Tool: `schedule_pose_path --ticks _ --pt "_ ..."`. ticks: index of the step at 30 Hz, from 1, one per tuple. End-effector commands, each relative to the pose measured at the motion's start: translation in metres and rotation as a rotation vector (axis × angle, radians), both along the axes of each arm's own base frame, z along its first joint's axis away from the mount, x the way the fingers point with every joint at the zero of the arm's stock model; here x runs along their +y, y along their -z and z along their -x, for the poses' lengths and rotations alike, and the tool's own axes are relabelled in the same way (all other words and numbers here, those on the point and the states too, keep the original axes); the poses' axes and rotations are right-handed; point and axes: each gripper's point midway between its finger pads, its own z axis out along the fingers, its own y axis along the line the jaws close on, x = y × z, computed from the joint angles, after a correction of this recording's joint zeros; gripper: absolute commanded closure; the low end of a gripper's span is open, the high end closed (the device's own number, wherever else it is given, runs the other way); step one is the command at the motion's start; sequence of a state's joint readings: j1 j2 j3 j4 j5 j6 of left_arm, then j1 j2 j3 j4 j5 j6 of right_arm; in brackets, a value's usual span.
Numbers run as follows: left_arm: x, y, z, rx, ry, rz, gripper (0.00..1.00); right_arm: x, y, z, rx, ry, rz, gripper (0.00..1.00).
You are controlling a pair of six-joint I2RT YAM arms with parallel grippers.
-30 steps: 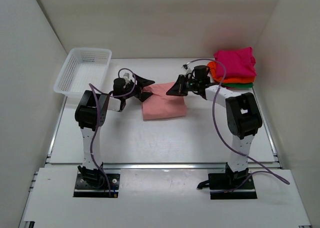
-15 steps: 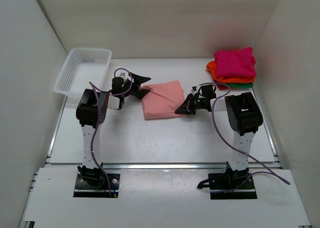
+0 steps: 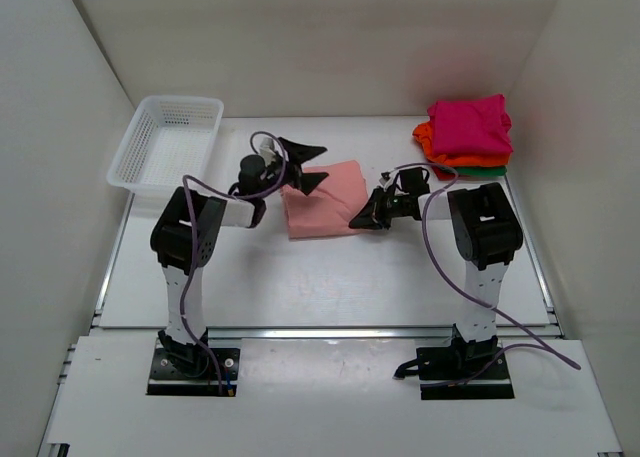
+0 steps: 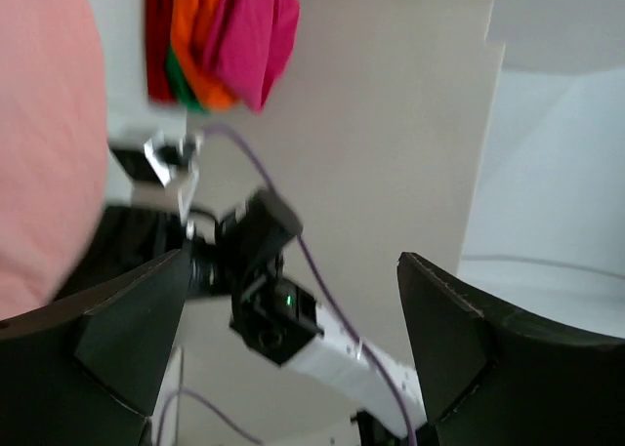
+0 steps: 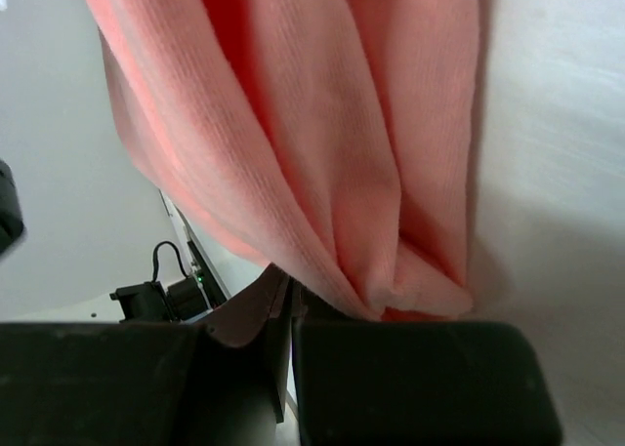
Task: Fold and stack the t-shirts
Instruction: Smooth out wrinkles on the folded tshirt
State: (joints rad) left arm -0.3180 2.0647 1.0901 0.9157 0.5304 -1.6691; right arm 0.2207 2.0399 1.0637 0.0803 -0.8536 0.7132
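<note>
Just ahead of the clenched right gripper (image 3: 361, 221) lay the folded salmon-pink cloth t-shirt (image 3: 330, 207) | judged soft, limp, light; pinch layered corner | left gripper (image 3: 312, 164) gaped empty.

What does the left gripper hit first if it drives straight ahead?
Probably the right arm, centred between the fingers of the open left gripper in its wrist view. The pink shirt lies under that path; height unclear, so it might brush that first.

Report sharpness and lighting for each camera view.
Top external: sharp, evenly lit, only soft shadows. Left wrist: blurred throughout, the folded stack smeared. Right wrist: the salmon-pink t-shirt shows crisp weave; the right tool is dark, nearly featureless.
</note>
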Motion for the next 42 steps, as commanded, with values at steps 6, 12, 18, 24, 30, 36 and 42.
schedule_pose_path --ticks 6,12,18,24,30,36,42 --pt "-0.017 0.027 0.076 0.110 0.060 0.024 0.01 -0.002 0.026 -0.004 0.005 0.004 0.089 1.00" --pt "0.040 0.096 0.081 0.219 -0.055 -0.140 0.01 -0.010 0.030 -0.010 0.003 -0.001 0.122 0.99" --pt "0.048 0.117 0.086 0.289 -0.051 -0.158 0.01 -0.033 -0.003 -0.022 -0.113 -0.004 0.184 0.75" --pt "0.041 0.138 0.093 0.384 0.007 -0.215 0.01 -0.071 -0.033 -0.044 -0.213 0.050 0.208 0.16" --pt "0.044 0.088 0.067 0.247 0.011 -0.181 0.01 -0.086 -0.050 -0.064 -0.276 0.051 0.195 0.17" --pt "0.027 -0.005 0.013 0.051 -0.036 0.004 0.01 -0.073 -0.047 -0.082 -0.312 0.097 0.112 0.44" --pt "-0.005 -0.004 -0.003 0.074 0.008 0.101 0.01 -0.030 -0.012 -0.069 -0.212 0.005 0.065 0.70"
